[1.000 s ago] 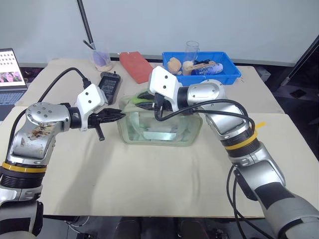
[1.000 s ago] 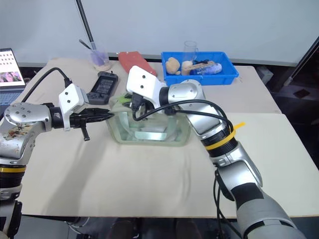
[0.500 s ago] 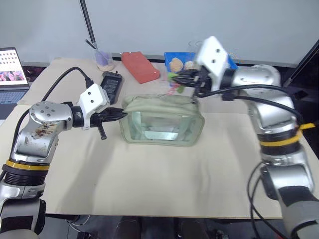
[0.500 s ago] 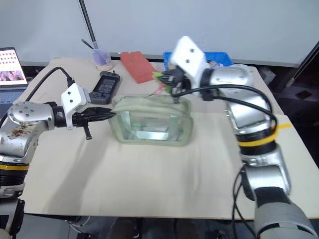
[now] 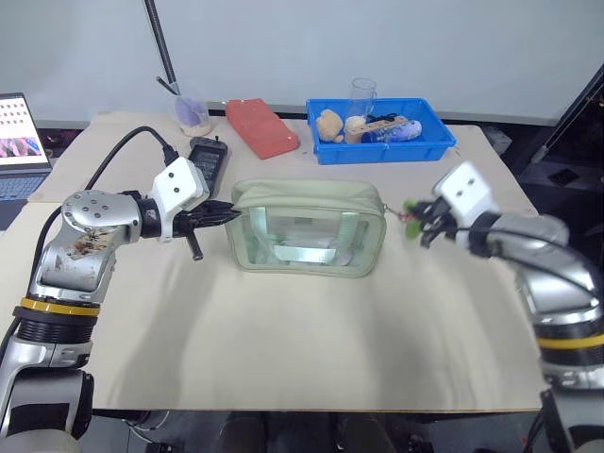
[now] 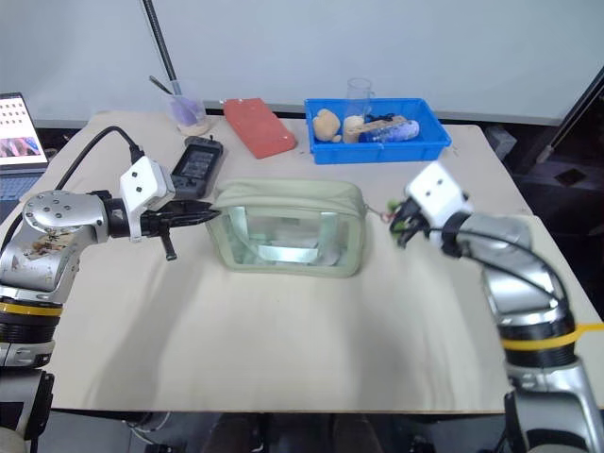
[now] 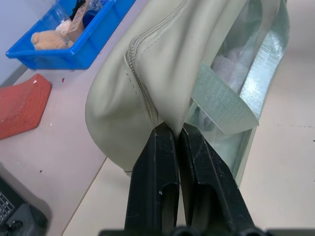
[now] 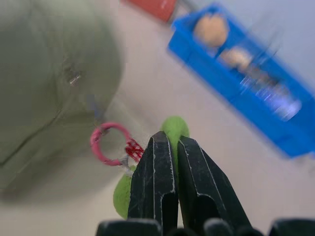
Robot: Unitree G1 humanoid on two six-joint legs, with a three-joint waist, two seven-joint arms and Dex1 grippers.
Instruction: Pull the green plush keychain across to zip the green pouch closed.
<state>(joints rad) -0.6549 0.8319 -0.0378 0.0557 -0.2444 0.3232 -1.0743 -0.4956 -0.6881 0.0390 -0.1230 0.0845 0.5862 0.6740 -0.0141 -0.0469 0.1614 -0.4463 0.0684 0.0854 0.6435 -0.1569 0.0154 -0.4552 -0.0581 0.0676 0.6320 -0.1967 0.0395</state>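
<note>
Right wrist view: fingers (image 8: 170, 169) pinch the keychain (image 8: 173, 132); pouch (image 5: 307, 226) looks zipped, left fingers (image 7: 172, 147) pinching its end. Next, let go.

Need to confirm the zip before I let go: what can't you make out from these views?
- Zipper slider's end stop: in the right wrist view the green pouch is blurred.
- Green plush keychain: its middle is hidden behind the right gripper fingers.
- Pouch corner: hidden by the left gripper fingers pinching it.
- Blue tray contents: too small.
</note>
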